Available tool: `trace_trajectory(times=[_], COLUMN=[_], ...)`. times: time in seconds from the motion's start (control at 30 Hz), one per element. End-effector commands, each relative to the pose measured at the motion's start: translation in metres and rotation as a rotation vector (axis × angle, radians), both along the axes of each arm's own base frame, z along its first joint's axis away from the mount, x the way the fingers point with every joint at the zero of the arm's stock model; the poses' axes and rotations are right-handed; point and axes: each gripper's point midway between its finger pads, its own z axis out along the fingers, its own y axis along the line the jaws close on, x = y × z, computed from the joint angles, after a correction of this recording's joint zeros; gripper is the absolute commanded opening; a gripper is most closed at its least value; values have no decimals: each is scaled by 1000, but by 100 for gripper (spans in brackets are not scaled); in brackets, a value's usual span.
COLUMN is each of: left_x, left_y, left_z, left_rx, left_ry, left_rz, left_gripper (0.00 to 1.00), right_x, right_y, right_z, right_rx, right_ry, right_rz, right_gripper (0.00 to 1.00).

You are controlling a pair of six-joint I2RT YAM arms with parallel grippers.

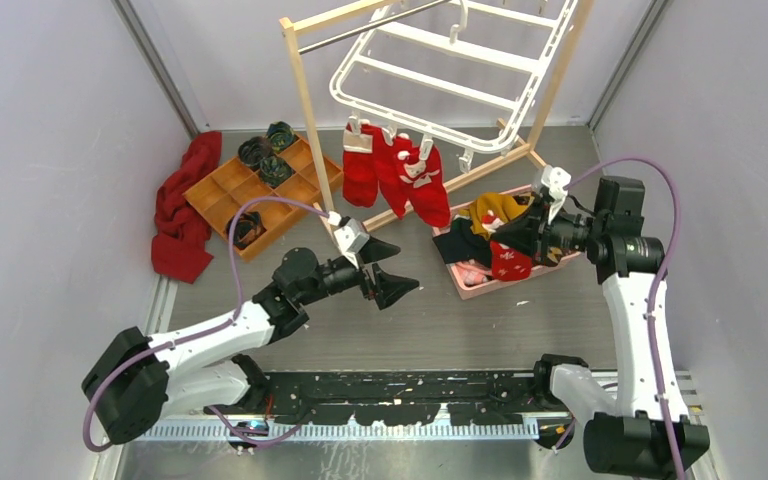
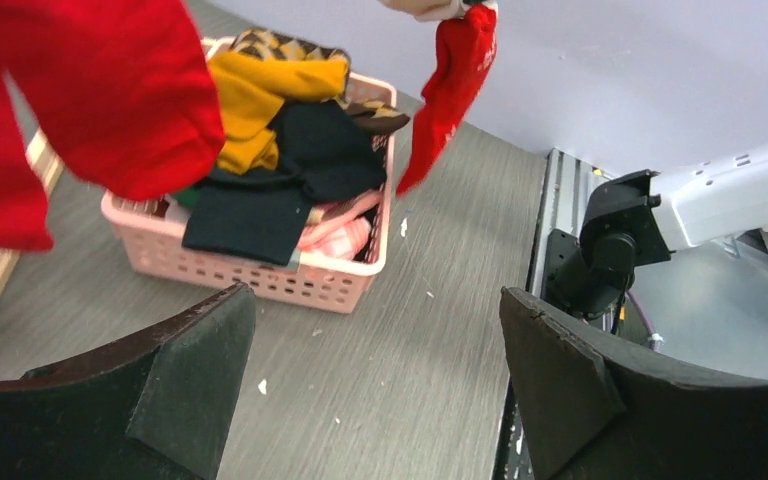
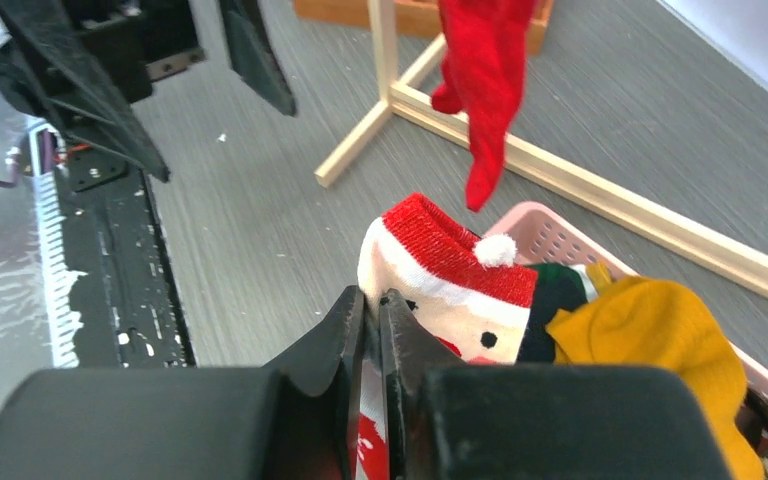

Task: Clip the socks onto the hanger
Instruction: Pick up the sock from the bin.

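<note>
The right gripper (image 3: 372,322) is pinched tight on a red sock (image 3: 430,250) with a white Santa-face cuff. From the left wrist the sock can be seen dangling free at the far corner of the pink basket (image 2: 260,280) of mixed clothes. The left gripper (image 1: 403,270) hovers over the bare floor near the middle with its jaws spread wide and nothing in them, while the clipped socks (image 1: 400,175) hang in a red bunch from the near edge of the white hanger (image 1: 455,43) on the wooden rack (image 1: 305,90).
</note>
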Motion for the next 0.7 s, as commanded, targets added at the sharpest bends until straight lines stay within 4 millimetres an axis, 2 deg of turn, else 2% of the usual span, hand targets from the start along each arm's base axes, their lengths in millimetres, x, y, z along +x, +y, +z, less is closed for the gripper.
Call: trace_trajectory(times=[0.0, 0.17, 0.4, 0.67], left_x=[-5, -9, -23, -40], left_y=[-11, -21, -21, -37], left_z=[57, 58, 67, 89], left_rx=[-91, 8, 55, -27], left_ry=[-251, -348, -402, -432], left_rz=[-85, -174, -274, -417], left_gripper=[93, 94, 94, 89], right_x=[-42, -85, -109, -122], right_y=[22, 48, 70, 93], right_z=[31, 27, 26, 27], right_rx=[77, 66, 84, 109], right_ry=[-71, -170, -188, -198], right_rz=[132, 299, 448, 590], right_gripper=[1, 1, 1, 1])
